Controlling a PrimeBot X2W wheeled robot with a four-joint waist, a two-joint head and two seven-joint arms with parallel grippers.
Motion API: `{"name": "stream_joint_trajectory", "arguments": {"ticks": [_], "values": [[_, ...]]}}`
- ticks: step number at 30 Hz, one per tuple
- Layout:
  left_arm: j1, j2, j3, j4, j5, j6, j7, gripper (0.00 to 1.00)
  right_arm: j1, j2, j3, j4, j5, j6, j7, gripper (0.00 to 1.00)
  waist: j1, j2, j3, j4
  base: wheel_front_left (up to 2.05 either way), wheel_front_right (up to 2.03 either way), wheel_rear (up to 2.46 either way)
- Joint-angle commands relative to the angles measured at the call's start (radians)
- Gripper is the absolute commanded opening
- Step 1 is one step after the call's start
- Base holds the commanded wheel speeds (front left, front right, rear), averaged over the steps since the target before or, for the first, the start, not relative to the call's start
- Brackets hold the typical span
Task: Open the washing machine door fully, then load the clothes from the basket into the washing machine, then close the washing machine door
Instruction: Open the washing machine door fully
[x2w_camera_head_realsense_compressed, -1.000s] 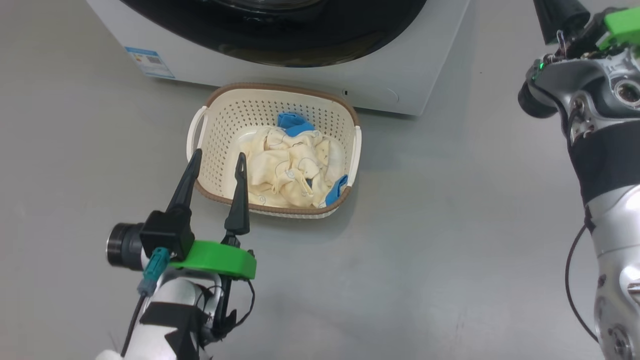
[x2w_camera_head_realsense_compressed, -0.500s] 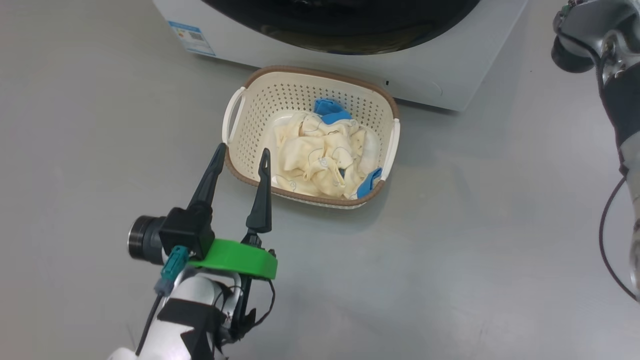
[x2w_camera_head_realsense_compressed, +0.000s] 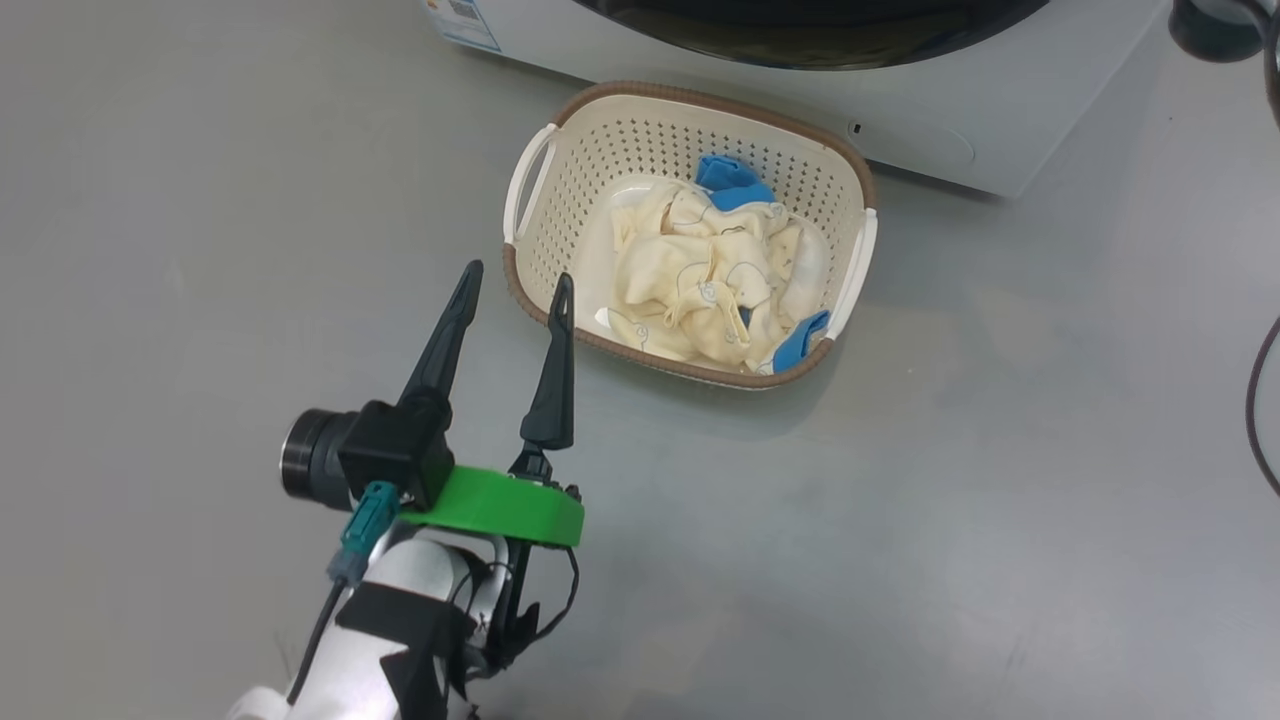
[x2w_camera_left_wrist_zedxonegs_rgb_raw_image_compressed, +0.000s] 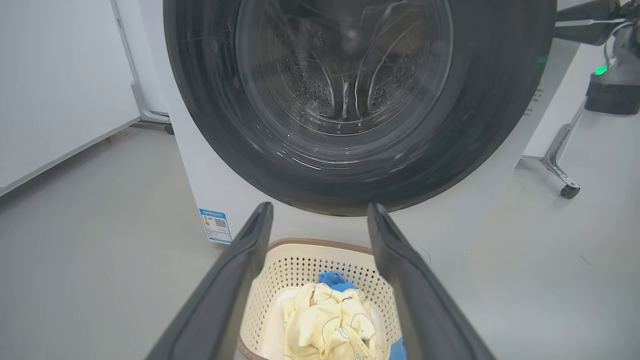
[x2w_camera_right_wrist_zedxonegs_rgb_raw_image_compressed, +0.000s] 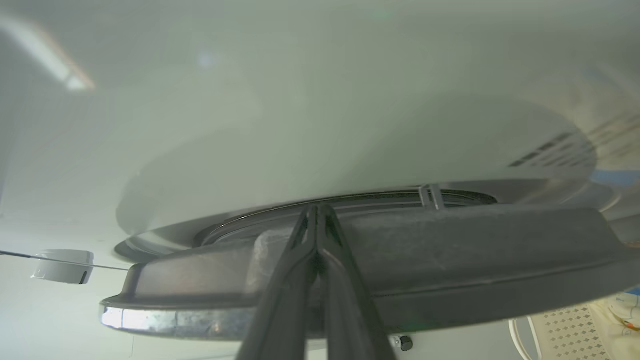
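Opening step: my right arm is the better placed.
My left gripper (x2w_camera_head_realsense_compressed: 516, 275) hovers, fingers apart. The basket (x2w_camera_head_realsense_compressed: 700, 95) sits on the floor (x2w_camera_head_realsense_compressed: 200, 200) at their 1 o'clock, with the clothes (x2w_camera_head_realsense_compressed: 700, 280) heaped inside. Beyond stands the washing machine (x2w_camera_head_realsense_compressed: 900, 130); the washing machine door (x2w_camera_left_wrist_zedxonegs_rgb_raw_image_compressed: 345, 75) looks shut. My right gripper (x2w_camera_right_wrist_zedxonegs_rgb_raw_image_compressed: 316, 212), fingers together and empty, points at the door's rim, which runs 9 to 3.

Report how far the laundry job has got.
Done: nothing yet. The washing machine door covers the drum in the left wrist view, and the clothes lie in the basket. In hand: the right gripper, shut, has its fingertips at the door's rim. The left gripper hangs open and empty by the basket. Left: opening the door fully, loading, closing.
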Motion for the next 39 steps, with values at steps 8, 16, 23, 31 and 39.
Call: {"name": "stream_joint_trajectory", "arguments": {"ticks": [8,16,23,31,39], "values": [[-0.026,0.014,0.022,-0.041,-0.011,0.019,-0.007,1.00,-0.067,0.026,0.030,0.002,-0.026,0.004,0.044,0.00,-0.0001,0.0000,0.014,0.007,0.00,0.00,0.00],[-0.031,0.014,0.024,-0.037,-0.014,0.023,-0.007,1.00,-0.041,0.041,0.044,-0.024,-0.027,0.004,0.098,0.00,-0.0001,0.0000,0.012,-0.009,0.00,0.00,0.00],[-0.030,0.014,0.029,-0.028,-0.011,0.024,-0.007,1.00,0.014,0.060,0.063,-0.075,-0.027,0.004,0.155,0.00,-0.0001,0.0000,-0.002,-0.031,0.00,0.00,0.00],[-0.023,0.014,0.032,-0.010,-0.002,0.018,-0.007,1.00,0.090,0.080,0.085,-0.138,-0.025,0.004,0.207,0.00,-0.0001,0.0000,-0.020,-0.058,0.00,0.00,0.00],[-0.010,0.014,0.045,0.010,0.012,0.008,-0.007,1.00,0.162,0.102,0.096,-0.222,-0.004,0.004,0.246,0.00,-0.0001,0.0000,-0.041,-0.085,0.00,0.00,0.00]]}}
